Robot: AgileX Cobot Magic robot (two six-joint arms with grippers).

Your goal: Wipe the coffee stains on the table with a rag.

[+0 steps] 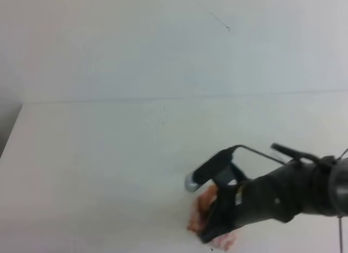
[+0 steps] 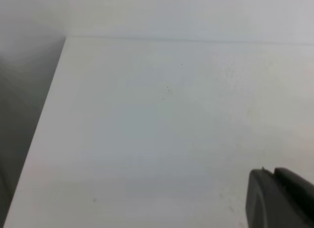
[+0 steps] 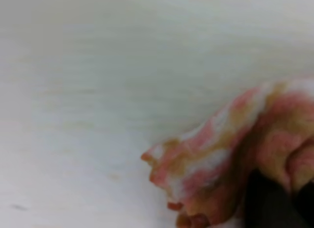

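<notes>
One rag (image 1: 205, 208) is showing, pink and white with tan-brown blotches, bunched up on the white table (image 1: 98, 155) near its front edge, right of the middle. One arm is working it: the right gripper (image 1: 213, 227) is reaching in low from the right, angled down toward the table, its jaws pinched tight on the crumpled rag and pressing it against the surface. The left gripper (image 2: 282, 198) is only peeking into the corner of its own camera; I cannot tell how its jaws are standing.
</notes>
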